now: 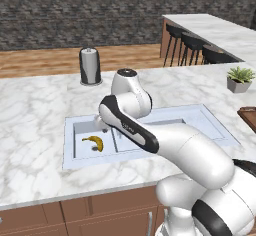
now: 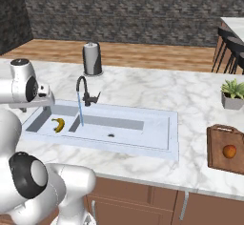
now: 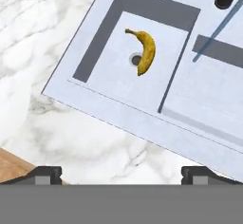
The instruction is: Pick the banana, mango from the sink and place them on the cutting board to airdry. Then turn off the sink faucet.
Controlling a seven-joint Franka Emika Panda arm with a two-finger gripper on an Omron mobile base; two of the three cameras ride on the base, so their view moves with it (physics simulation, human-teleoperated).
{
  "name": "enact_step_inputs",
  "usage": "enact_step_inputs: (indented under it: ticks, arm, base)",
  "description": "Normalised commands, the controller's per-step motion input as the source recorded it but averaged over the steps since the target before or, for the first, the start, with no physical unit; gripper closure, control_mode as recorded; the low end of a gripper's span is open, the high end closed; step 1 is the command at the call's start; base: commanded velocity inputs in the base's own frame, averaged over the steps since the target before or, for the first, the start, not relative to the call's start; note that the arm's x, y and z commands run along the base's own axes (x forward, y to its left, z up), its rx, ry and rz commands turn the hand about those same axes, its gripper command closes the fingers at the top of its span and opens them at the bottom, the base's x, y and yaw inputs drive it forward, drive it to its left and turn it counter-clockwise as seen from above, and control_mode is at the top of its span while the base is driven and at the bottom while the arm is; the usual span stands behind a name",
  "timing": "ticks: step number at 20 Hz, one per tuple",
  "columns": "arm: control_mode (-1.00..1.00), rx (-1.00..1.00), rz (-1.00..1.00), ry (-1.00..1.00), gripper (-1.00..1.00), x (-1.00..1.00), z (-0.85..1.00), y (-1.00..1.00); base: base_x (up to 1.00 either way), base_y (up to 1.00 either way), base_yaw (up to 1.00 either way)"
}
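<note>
Hand view: gripper (image 3: 121, 174) is hovering with jaws spread wide and empty above the sink (image 3: 118, 118), lining up on the banana (image 3: 144, 52) lying over the small basin's drain. Mango (image 2: 229, 151) is already drying on the cutting board (image 2: 215, 159); faucet (image 2: 84, 91) is running.

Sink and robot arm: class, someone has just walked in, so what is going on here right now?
The robot is clearing fruit out of the sink onto the cutting board. The mango already lies on the board. The banana is in the smaller basin, partly over its drain. The gripper hangs open above the counter edge next to that basin, holding nothing. The sink faucet is running a thin stream into the sink, so it has not been turned off yet.
</note>
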Motion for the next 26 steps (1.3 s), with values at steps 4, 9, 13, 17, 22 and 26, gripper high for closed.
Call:
enact_step_inputs:
  ticks: [4,9,13,17,22,26]
  arm:
    - [-1.0,0.0,0.14,-0.04,-1.0,0.0,-0.01,0.0]
    - [-1.0,0.0,0.14,-0.08,-1.0,0.0,-0.04,0.0]
    - [-1.0,0.0,0.15,-0.15,-1.0,0.0,-0.18,0.0]
    - [-1.0,0.0,0.11,-0.16,-1.0,0.0,-0.16,0.0]
    - [-1.0,0.0,0.0,-0.03,-1.0,0.15,0.0,0.0]
    - [-1.0,0.0,0.0,0.0,-1.0,0.23,0.0,0.0]
  base:
    - [0.0,0.0,0.0]
    - [0.0,0.0,0.0]
    - [0.0,0.0,0.0]
    - [0.0,0.0,0.0]
    - [0.0,0.0,0.0]
    - [0.0,0.0,0.0]
